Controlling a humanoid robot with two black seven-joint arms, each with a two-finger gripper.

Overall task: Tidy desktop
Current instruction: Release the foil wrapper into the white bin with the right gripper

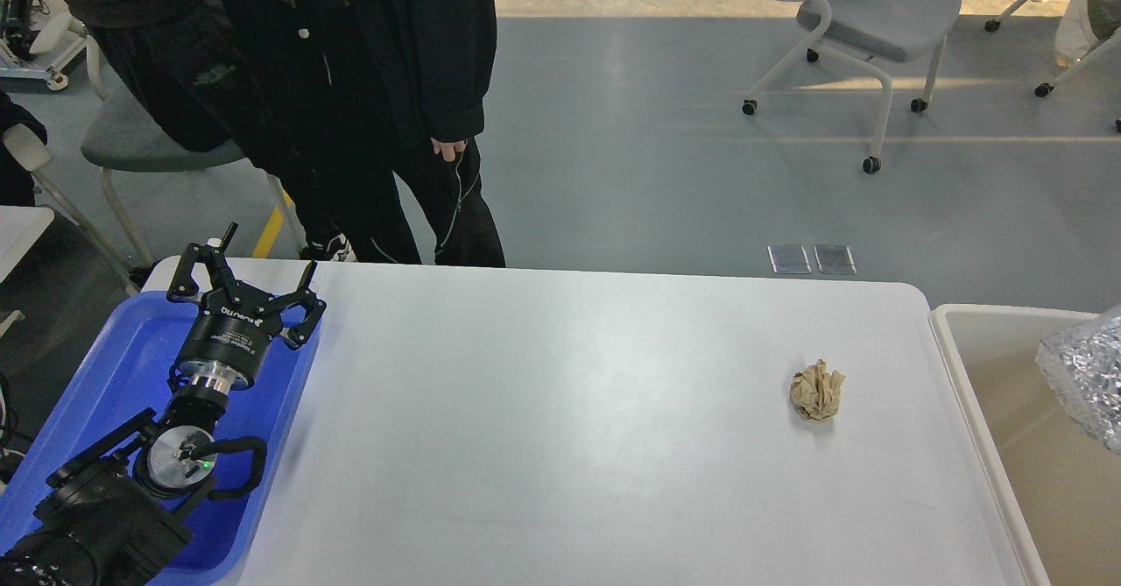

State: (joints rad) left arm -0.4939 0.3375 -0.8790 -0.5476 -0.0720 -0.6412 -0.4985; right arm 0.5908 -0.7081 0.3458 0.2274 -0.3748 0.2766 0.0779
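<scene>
My left gripper (267, 262) hangs over the far end of the blue tray (123, 349) at the left edge, fingers spread wide and holding nothing. My right arm is out of sight, so I can't speak for that gripper. The desktop (543, 411), white and faintly glossy, fills the middle from near to far. It is almost bare: I judge the tidying nearly finished, with one crumpled brown paper ball (817, 391) left lying toward the right side, well apart from my gripper. Just beside the right edge stands the beige bin (950, 341), a crinkled silver foil lump (1086, 376) in the air above it. Beyond the far edge stands a person in black (350, 87) on the grey floor, with a wheeled chair (876, 25) farther right.
</scene>
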